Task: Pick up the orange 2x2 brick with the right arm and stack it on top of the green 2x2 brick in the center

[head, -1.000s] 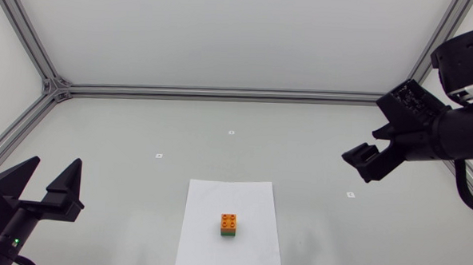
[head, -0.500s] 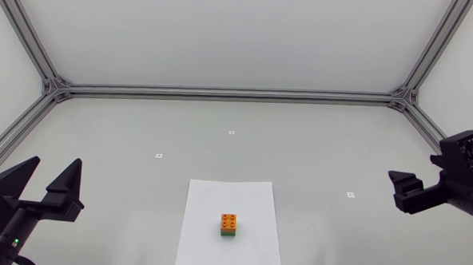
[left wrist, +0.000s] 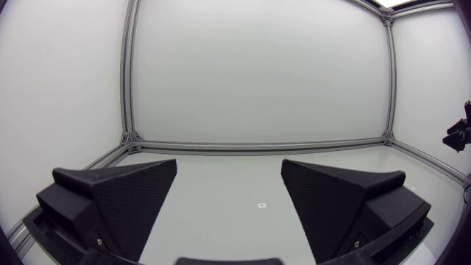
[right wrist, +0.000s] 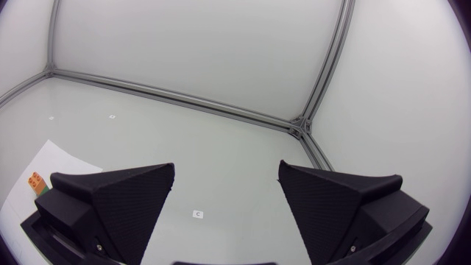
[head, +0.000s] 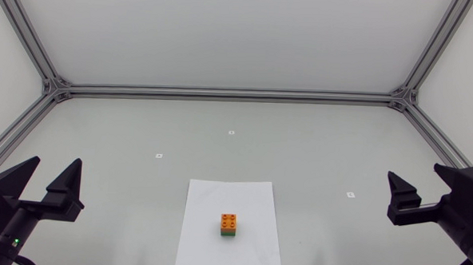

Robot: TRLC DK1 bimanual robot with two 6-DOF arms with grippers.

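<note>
On the pale counter (head: 316, 152) the orange brick (head: 229, 221) sits on the green brick (head: 228, 234). The right gripper (head: 417, 179) has pulled back, spread wide and empty. Looks done.

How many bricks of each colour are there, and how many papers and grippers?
orange brick: 1
green brick: 1
paper: 1
grippers: 2 (left gripper, right gripper)
Total: 5
</note>
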